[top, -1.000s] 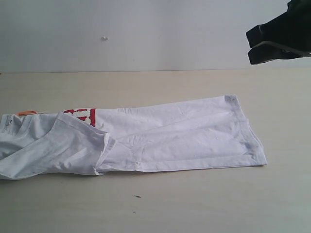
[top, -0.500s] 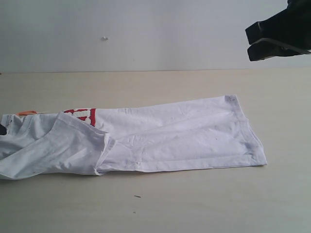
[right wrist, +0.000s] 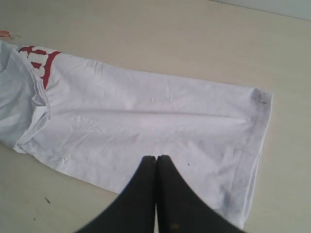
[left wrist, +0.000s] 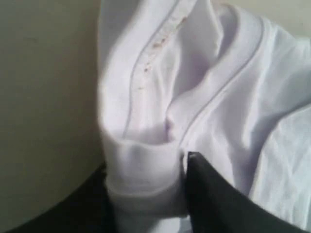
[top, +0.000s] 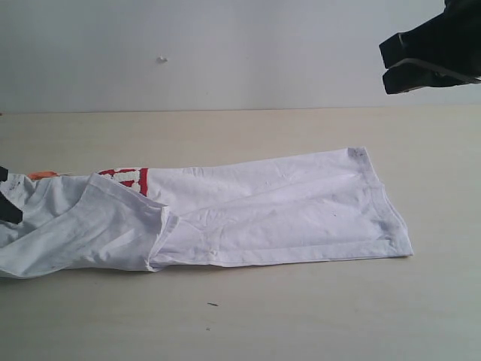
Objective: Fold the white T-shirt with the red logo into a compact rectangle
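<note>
1. The T-shirt [top: 278,210] lies flat on the table [top: 301,323], folded lengthwise into a long strip. In the exterior view its hem [top: 379,203] is at the right end and the neck end runs off the left edge.
2. A sleeve [top: 113,226] is folded over the chest and hides most of the logo [top: 129,178]. Only the logo's end shows beside the sleeve. The orange tag [top: 41,174] sits at the neck end.
3. The left gripper [left wrist: 146,167] is at the neck end. Its two fingers flank a bunched roll of stitched edge that fills the gap and touches both, so it looks pinched. I cannot tell whether this edge is collar or cuff.
4. The right gripper [right wrist: 156,160] has its fingers pressed together with nothing between them. It hangs above the hem end, apart from the cloth.
5. The cloth looks thin, light and limp. It will likely drape and drag rather than keep any shape, and it is not fragile. The stacked layers may slide over each other on the smooth table.
6. The stitched bands at the hem, collar and cuffs are thicker, so they should give the surest hold.
7. It is best to pinch through every layer, near a corner. A single grip lets the far side sag and the fold skew, so a second hold at the same end would help.
8. The strip is made, so folding the neck end toward the hem seems the next step.
</note>
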### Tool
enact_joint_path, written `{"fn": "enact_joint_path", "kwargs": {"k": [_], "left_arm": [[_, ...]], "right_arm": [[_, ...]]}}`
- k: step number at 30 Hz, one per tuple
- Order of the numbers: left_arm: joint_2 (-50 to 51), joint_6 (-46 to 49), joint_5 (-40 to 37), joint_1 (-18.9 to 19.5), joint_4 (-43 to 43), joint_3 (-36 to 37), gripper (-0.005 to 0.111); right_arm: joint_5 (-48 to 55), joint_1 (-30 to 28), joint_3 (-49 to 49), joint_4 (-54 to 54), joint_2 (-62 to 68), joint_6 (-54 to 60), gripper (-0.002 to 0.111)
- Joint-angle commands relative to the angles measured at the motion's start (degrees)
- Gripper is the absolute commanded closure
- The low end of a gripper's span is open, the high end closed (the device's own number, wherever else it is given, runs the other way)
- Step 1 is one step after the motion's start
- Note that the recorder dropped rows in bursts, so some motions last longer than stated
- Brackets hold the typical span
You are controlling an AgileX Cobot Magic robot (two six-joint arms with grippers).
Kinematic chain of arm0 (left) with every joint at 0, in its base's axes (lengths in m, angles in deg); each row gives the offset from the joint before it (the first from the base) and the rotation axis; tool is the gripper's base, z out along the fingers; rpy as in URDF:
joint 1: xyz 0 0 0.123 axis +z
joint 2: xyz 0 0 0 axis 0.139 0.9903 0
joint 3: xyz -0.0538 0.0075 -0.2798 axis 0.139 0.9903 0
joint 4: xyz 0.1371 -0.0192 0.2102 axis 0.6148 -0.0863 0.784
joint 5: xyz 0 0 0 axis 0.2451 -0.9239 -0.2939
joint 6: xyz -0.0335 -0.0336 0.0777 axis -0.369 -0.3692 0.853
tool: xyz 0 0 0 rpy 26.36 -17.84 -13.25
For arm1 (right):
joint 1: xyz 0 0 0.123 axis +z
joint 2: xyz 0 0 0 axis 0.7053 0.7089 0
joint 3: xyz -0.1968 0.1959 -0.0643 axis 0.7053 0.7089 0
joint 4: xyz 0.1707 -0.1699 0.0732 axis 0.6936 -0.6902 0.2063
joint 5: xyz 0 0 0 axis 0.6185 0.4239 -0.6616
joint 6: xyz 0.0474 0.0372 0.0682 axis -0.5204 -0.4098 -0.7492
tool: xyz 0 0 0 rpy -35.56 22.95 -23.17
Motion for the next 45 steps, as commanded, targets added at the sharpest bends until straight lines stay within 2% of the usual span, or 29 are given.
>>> {"fn": "enact_joint_path", "kwargs": {"k": [1, 2, 7, 12, 19, 24, 28, 33, 40, 43, 45], "left_arm": [[1.48, -1.07, -0.17, -0.25, 3.78, 0.38, 0.100], [1.48, -1.07, -1.27, -0.25, 3.78, -0.19, 0.107], [-0.04, -0.93, -8.11, -0.85, -0.71, -2.86, 0.107], [-5.57, -0.93, -8.47, -3.31, -0.55, -2.80, 0.107], [-15.64, -6.98, -7.83, -8.56, -2.37, -3.60, 0.107], [-20.08, -10.62, -7.83, -16.41, -3.92, -6.33, 0.107], [-20.11, -15.39, -7.67, -25.04, -4.03, -10.09, 0.107], [-18.85, -19.72, -2.77, -35.47, -4.41, -14.48, 0.107], [-12.19, -21.73, 3.90, -49.37, -5.25, -18.29, 0.107], [-7.62, -21.06, 7.09, -53.67, -5.25, -19.85, 0.105], [-4.50, -21.06, 7.49, -55.92, -5.25, -21.51, 0.099]], "right_arm": [[-0.48, 0.06, 0.05, 0.72, -0.32, 0.45, 0.108], [-0.48, 0.06, 0.05, 0.72, -0.32, 0.45, 0.108], [-0.48, 0.06, 0.05, 1.42, -0.32, 0.45, 0.108], [-0.26, 0.06, 0.05, 2.41, -0.32, 0.84, 0.108], [-0.16, 0.06, -0.07, 2.63, -0.32, 0.84, 0.108], [2.01, 0.06, -1.80, 2.63, -0.32, 0.62, 0.108], [4.67, 0.06, -3.25, 2.89, -0.44, 0.62, 0.108], [5.19, 0.06, -3.49, 2.94, -1.69, 0.37, 0.108], [4.84, 0.06, -3.49, 2.94, -5.01, 0.23, 0.108], [4.84, 0.06, -3.49, 2.94, -6.32, 0.23, 0.108], [4.96, 0.06, -3.49, 2.94, -6.95, 0.23, 0.108]]}}
